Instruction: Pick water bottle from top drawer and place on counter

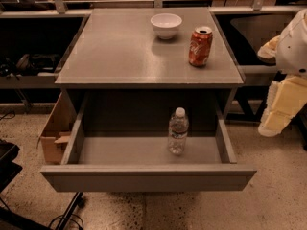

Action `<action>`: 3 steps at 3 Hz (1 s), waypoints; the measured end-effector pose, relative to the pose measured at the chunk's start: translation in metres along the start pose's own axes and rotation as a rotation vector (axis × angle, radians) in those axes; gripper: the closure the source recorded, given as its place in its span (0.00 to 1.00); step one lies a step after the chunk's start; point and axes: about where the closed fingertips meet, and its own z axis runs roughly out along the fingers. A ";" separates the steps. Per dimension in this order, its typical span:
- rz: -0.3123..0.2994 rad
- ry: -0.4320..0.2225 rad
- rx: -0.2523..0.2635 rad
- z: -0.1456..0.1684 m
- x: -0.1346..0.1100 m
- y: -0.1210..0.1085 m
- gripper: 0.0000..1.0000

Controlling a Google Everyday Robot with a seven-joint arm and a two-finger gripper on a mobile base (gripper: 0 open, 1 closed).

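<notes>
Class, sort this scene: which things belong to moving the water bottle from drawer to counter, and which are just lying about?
Job: water bottle, upright in the open top drawer; counter; gripper, off to the right of the drawer.
Lying about: white bowl and soda can on the counter; cardboard box left of the drawer.
</notes>
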 end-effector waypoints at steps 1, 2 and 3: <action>0.030 -0.060 -0.063 0.046 0.004 0.010 0.00; 0.079 -0.252 -0.129 0.114 -0.006 0.018 0.00; 0.118 -0.475 -0.140 0.169 -0.021 0.014 0.00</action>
